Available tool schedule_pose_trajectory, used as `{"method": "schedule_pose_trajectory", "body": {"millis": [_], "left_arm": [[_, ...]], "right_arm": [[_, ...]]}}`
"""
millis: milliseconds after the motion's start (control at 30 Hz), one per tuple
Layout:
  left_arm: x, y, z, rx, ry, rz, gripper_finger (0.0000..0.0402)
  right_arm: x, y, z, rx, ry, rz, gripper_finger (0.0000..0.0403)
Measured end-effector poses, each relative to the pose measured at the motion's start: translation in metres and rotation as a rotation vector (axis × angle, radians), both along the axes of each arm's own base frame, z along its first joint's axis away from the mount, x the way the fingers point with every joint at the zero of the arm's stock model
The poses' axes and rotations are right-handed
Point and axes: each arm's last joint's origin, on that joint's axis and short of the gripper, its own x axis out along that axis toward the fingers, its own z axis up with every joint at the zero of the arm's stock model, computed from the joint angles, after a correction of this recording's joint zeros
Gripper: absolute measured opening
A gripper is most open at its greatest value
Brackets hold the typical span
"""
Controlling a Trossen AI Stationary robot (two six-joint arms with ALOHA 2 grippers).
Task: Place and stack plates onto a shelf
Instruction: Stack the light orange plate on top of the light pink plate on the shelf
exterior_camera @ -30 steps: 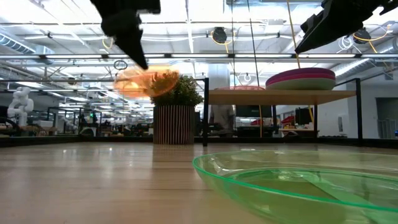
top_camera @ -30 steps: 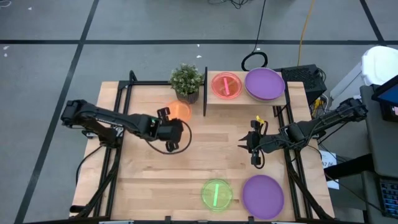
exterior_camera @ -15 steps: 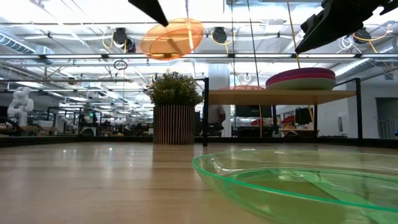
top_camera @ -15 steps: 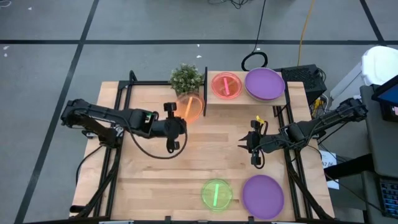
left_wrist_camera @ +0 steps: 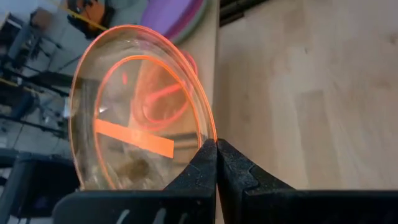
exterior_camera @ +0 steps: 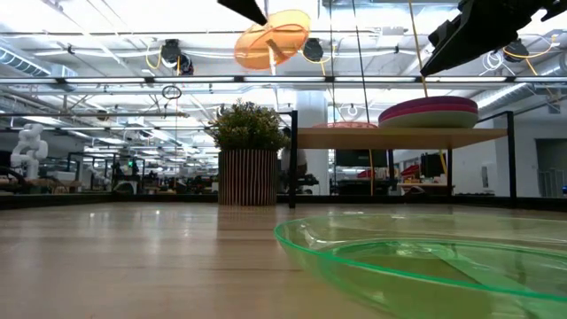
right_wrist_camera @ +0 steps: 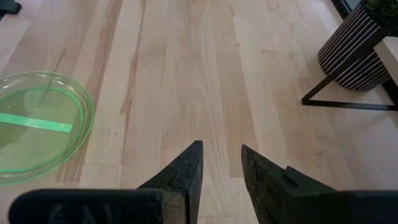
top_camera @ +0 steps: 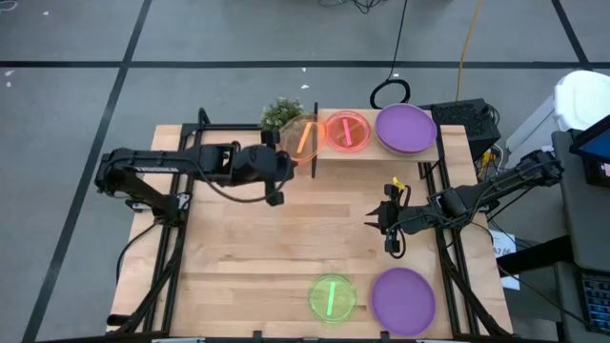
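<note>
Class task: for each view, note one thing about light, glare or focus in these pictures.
Low view: bright ceiling lights wash out the background; the near green plate looms large and soft. Left wrist view: the orange plate glows translucent, its far side blurred. High view: even light, faint shadows. Right wrist view: the fingers are dark silhouettes.
</note>
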Motion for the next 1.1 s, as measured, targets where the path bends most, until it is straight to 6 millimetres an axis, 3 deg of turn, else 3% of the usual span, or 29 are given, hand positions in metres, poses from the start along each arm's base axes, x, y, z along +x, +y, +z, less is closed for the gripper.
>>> {"method": "schedule_pose_trajectory", "body": {"millis": [133,333,533,733,1100], "left_arm": [[0.005,0.009,0.005,0.029,-0.044,-0.039,0.0],[0.028,0.018,-0.002,0.111,-0.085,-0.097,0.0],[0.059,0.022,-0.023,0.215,-0.069,-0.159,0.0],[0.085,0.039,-0.039,0.297,-0.117,-0.154,0.0],[0.109,0.08,-0.072,0.271,-0.145,-0.179,0.0001]], "right_arm": [[0.0,0.0,0.0,0.0,0.0,0.0,0.0093],[0.0,0.0,0.0,0.0,0.0,0.0,0.0093],[0.0,0.0,0.0,0.0,0.003,0.001,0.0093],[-0.001,0.0,-0.001,0.004,0.014,-0.003,0.0093],[-0.002,0.0,-0.002,0.02,0.03,-0.021,0.0093]]}}
